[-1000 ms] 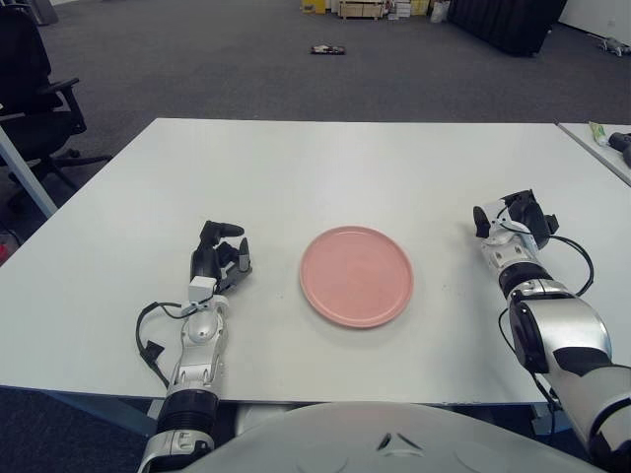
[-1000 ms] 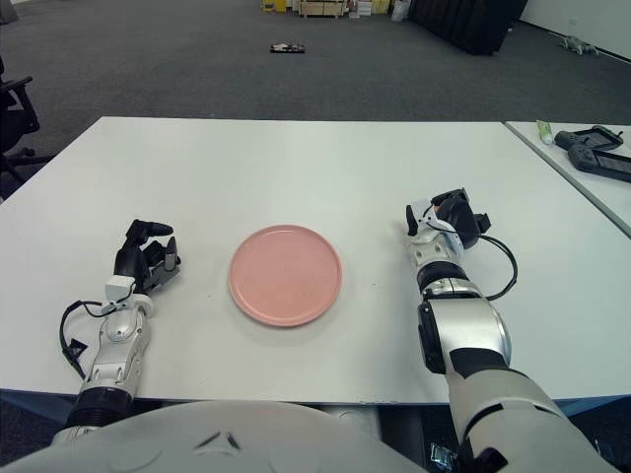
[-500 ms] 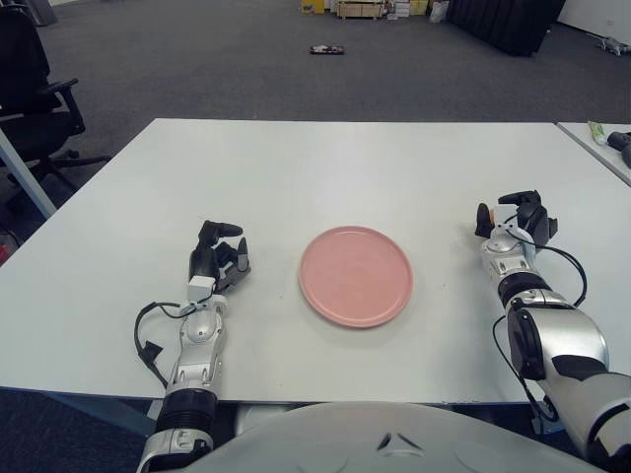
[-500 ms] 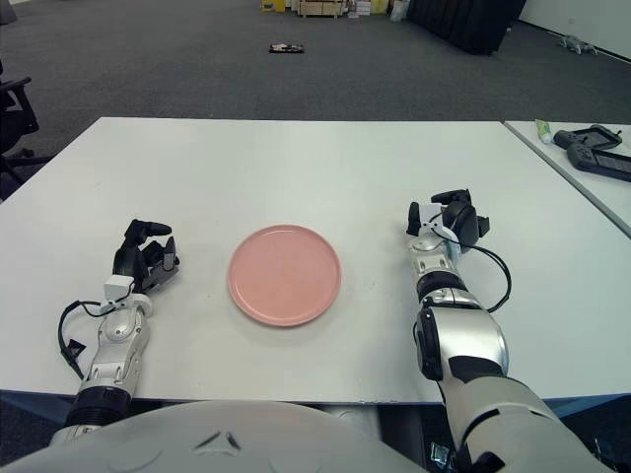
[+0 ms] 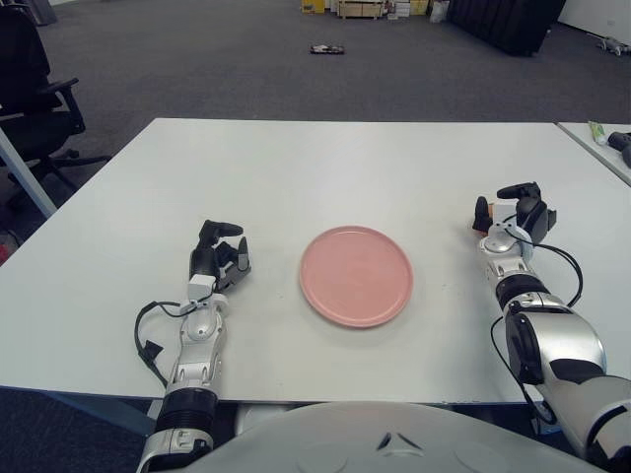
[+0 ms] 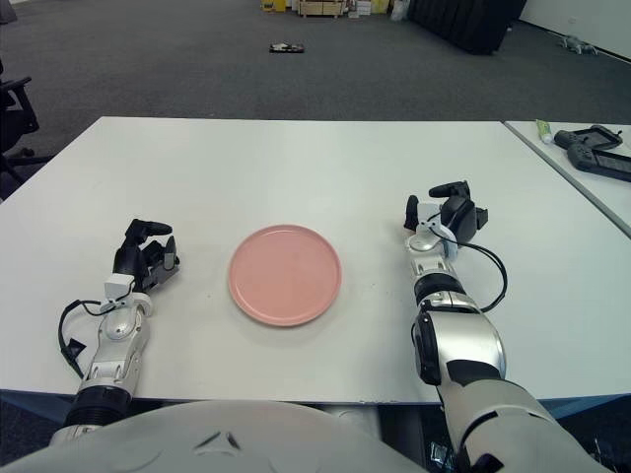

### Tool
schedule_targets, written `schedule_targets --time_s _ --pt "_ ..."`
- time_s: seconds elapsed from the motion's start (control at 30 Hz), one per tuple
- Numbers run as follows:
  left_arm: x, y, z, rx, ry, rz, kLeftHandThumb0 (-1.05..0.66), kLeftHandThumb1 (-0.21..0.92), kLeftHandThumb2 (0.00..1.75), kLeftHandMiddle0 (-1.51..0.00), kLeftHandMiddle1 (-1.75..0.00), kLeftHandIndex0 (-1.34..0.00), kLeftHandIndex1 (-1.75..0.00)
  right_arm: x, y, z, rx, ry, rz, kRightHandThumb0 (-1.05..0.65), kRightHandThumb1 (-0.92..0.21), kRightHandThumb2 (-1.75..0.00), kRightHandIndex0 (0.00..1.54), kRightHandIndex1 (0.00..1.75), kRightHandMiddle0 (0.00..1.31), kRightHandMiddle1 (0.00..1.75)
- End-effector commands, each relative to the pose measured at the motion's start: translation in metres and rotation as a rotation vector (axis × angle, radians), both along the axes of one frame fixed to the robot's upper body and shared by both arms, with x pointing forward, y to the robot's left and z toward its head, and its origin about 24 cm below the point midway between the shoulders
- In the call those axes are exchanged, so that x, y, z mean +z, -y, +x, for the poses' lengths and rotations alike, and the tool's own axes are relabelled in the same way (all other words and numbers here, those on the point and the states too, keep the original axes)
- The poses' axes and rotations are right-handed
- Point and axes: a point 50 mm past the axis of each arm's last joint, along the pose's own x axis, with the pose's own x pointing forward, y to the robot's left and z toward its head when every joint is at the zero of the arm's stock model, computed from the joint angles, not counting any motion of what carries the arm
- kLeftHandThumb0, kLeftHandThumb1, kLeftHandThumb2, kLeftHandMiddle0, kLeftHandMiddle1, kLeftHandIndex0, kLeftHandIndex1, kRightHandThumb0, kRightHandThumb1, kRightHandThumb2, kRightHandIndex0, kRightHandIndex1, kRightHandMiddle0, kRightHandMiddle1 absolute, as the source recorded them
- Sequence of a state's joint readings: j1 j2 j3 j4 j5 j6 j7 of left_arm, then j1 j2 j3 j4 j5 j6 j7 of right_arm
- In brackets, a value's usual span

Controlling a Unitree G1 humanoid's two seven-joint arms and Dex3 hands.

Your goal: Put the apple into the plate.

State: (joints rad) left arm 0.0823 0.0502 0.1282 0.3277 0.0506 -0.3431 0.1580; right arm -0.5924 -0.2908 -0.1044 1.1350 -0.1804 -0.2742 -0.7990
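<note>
A pink plate (image 5: 356, 275) lies at the middle of the white table (image 5: 325, 168). My right hand (image 5: 501, 209) is right of the plate, its wrist low and its fingers (image 5: 519, 188) spread apart and raised. Of the apple (image 5: 482, 225) I see only a small orange sliver beside the thumb; the hand hides everything else. The apple is clasped in that hand. My left hand (image 5: 219, 258) shows to the left of the plate, its fingers curled with nothing in them.
A second table (image 6: 582, 163) at the right carries a green tube (image 6: 544, 128) and a black device (image 6: 592, 148). A black office chair (image 5: 30, 79) stands off the table's far left corner. Small items lie on the floor (image 5: 327, 49) far behind.
My right hand has shifted slightly away from the plate and turned, and its fingers have closed slightly. The left hand and plate have not moved.
</note>
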Motion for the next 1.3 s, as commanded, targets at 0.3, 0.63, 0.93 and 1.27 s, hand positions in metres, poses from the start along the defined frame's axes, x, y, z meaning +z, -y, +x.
schedule_targets --time_s 0.3,0.63,0.93,1.27 --pt "-0.009 -0.004 -0.004 0.007 -0.063 0.005 -0.39 0.64 0.91 -0.78 -1.75 -0.37 -1.75 0.014 -0.015 0.002 0.078 0.134 -0.032 0.00 -0.05 -1.59 0.86 1.62 0.58 1.75" --pt "-0.008 -0.004 -0.003 0.001 -0.055 0.005 -0.39 0.63 0.92 -0.80 -1.75 -0.37 -1.75 0.025 -0.028 0.000 0.146 0.227 -0.047 0.00 -0.04 -1.60 0.86 1.64 0.58 1.75" --pt "-0.009 -0.004 -0.005 -0.001 -0.056 0.007 -0.39 0.63 0.93 -0.80 -1.75 -0.37 -1.75 0.038 -0.049 -0.002 0.223 0.285 -0.066 0.00 -0.06 -1.59 0.84 1.67 0.57 1.75" --pt "-0.009 -0.004 -0.005 -0.005 -0.055 0.013 -0.39 0.64 0.92 -0.79 -1.75 -0.37 -1.75 0.043 -0.052 -0.007 0.301 0.272 -0.104 0.00 -0.07 -1.60 0.82 1.70 0.56 1.75"
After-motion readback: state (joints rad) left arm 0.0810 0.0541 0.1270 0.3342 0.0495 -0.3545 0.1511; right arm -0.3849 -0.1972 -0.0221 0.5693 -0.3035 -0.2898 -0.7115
